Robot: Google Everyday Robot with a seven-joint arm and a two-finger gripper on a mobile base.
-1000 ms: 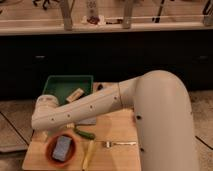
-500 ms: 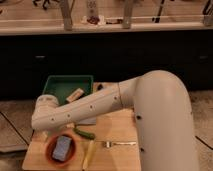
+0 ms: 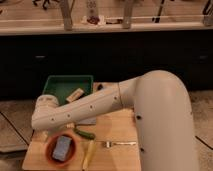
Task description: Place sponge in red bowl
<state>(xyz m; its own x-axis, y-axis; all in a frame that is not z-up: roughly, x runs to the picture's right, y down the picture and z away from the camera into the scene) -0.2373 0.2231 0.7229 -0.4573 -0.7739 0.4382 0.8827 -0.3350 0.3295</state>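
1. So the sponge (image 3: 62, 148), the little light-blue block, is sitting inside the red bowl (image 3: 51, 156), lying flat and a bit skewed, with orange-red rim showing all around it.
2. The bowl is at the front-left corner of the wooden tabletop (image 3: 115, 127), close to the near edge.
3. Just right of the bowl there's a pale yellow stick-shaped thing (image 3: 88, 153) lying roughly front to back, and right of that a fork (image 3: 119, 144) lying sideways with its tines toward the yellow piece.
4. A small dark green vegetable (image 3: 85, 134) lies just behind and to the right of the bowl, partly under the arm.
5. Farther back on the left is the green tray (image 3: 53, 86), rectangular, with a tan block (image 3: 75, 95) lying tilted inside it near its right side.
6. The big white arm (image 3: 90, 107) reaches in from the right and crosses low over the tabletop, between the tray and the bowl, ending in a rounded joint on the left.
7. The tool (image 3: 44, 102) would be at that left end, above and behind the bowl, but honestly I can't tell how it's set.
8. Behind everything is a dark counter front (image 3: 150, 55).
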